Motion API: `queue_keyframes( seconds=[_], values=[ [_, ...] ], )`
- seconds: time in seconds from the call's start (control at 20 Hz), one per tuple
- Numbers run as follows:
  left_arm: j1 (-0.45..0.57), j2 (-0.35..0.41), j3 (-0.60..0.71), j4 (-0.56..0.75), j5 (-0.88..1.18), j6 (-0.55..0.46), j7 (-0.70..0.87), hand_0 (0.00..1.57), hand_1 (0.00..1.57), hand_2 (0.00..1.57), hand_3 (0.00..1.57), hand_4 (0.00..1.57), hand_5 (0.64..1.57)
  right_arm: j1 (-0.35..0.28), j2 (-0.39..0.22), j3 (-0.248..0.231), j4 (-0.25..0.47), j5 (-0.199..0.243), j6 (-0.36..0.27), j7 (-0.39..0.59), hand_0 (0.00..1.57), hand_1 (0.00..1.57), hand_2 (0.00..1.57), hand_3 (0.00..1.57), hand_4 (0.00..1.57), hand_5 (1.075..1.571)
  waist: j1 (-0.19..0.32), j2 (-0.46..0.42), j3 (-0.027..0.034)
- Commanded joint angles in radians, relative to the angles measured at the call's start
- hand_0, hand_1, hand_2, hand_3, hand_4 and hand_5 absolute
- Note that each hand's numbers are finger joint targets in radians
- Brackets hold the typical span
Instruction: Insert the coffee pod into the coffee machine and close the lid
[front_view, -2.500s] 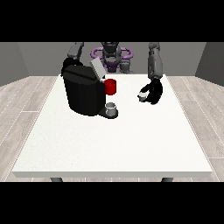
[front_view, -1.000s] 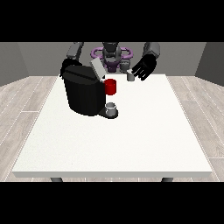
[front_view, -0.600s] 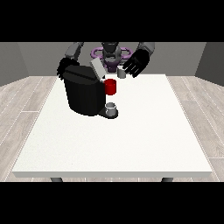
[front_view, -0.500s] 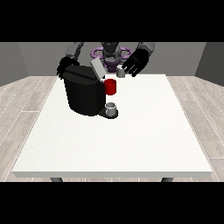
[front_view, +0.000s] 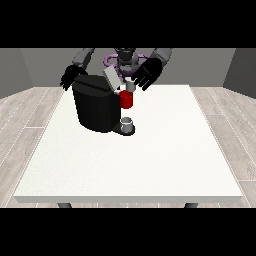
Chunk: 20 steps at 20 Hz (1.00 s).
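Pinching the coffee pod (front_view: 130, 86), the hand at the view's right (front_view: 148, 74) hovers just above the coffee machine (front_view: 99, 103), its lid (front_view: 112, 78) up, the pod not yet in

A bare room: grey walls (front_view: 30, 70), wood-plank floor (front_view: 25, 115), 1 white table (front_view: 150, 160).

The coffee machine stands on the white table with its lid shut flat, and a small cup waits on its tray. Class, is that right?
Not quite. In the front view the lid of the coffee machine is raised, tilted up over the top, not shut flat. The rest holds: the machine stands on the white table, and a small cup waits on its tray.
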Motion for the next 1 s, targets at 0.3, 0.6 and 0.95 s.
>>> queue_keyframes(
  seconds=[0.3,0.6,0.95],
  values=[
    [-0.003,0.001,0.007,0.016,-0.013,0.005,-0.041,1.27,1.27,1.3,1.22,0.51,1.571,-0.014,0.002,-0.007,-0.029,0.018,-0.039,0.033,0.0,0.0,0.0,0.0,0.48,1.571,0.004,0.033,-0.0001],
    [0.001,-0.106,-0.05,-0.029,-0.039,-0.006,0.019,1.18,1.18,1.25,1.18,0.49,1.571,0.007,-0.011,-0.075,0.069,-0.026,-0.02,-0.053,0.0,0.0,0.0,0.0,0.52,1.571,0.057,-0.018,0.0007],
    [-0.022,-0.005,0.003,0.032,-0.042,-0.001,-0.006,1.19,1.19,1.27,1.2,0.51,1.571,0.016,-0.024,-0.046,-0.026,-0.052,0.034,-0.013,0.0,0.0,0.0,0.0,0.51,1.571,-0.023,0.047,0.0003]
  ],
)
